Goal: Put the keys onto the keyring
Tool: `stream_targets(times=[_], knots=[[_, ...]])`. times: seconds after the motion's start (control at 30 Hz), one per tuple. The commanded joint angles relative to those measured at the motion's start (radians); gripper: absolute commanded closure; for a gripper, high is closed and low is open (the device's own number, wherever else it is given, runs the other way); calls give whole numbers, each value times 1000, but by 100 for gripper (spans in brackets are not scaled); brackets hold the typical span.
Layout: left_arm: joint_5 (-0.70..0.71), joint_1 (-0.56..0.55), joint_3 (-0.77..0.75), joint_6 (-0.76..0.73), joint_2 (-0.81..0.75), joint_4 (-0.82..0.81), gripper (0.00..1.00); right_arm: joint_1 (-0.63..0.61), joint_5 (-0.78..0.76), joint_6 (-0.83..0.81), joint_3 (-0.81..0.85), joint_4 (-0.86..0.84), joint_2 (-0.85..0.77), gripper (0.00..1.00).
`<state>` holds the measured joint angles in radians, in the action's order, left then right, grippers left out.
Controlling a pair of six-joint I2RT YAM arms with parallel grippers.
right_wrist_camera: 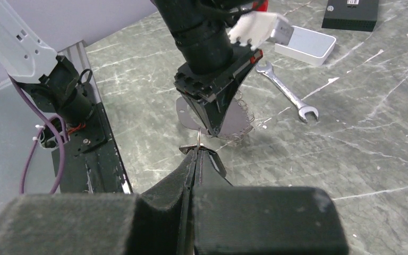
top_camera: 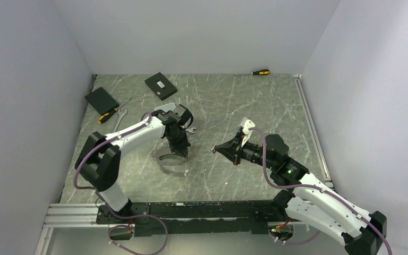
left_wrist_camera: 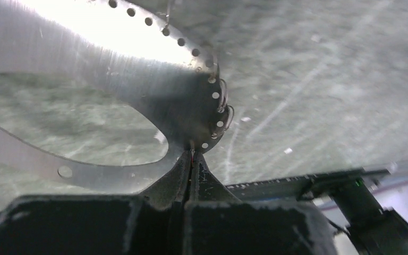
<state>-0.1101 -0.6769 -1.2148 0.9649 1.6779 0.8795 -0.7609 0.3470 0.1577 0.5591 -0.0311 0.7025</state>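
Observation:
The keyring is a wide, flat silvery loop with a row of small holes, and a few small wire rings hang on its edge. My left gripper is shut on its rim and holds it just above the table. The keyring also shows in the top view and in the right wrist view. My right gripper is shut on a small dark key with a thin wire ring standing up from the fingertips. It sits a short way right of the left gripper. No other keys are in view.
A silver wrench lies behind the left gripper, with a white box and a black box beyond. Two black boxes and a screwdriver lie at the back left. Another screwdriver lies by the back wall.

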Motion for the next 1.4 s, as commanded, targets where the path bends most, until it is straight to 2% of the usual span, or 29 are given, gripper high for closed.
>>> stream_targets(times=[0.0, 0.2, 0.47, 0.93, 1.17, 1.37], knots=[[-172, 21, 29, -80, -139, -168, 100, -4, 10, -6, -7, -33, -9, 100], [-394, 55, 99, -97, -220, -289, 100, -3, 65, 1, -16, -93, -3, 100], [-467, 62, 118, -103, -268, -358, 100, -3, 85, 8, -24, -118, 17, 100], [-460, 62, 107, -138, -269, -345, 100, -4, 43, 13, -53, -132, 66, 100], [-457, 60, 93, -222, -287, -305, 99, -4, 22, 10, -43, -132, 114, 100], [-502, 60, 143, -246, -332, -373, 97, -4, 29, 10, -40, -135, 154, 100]])
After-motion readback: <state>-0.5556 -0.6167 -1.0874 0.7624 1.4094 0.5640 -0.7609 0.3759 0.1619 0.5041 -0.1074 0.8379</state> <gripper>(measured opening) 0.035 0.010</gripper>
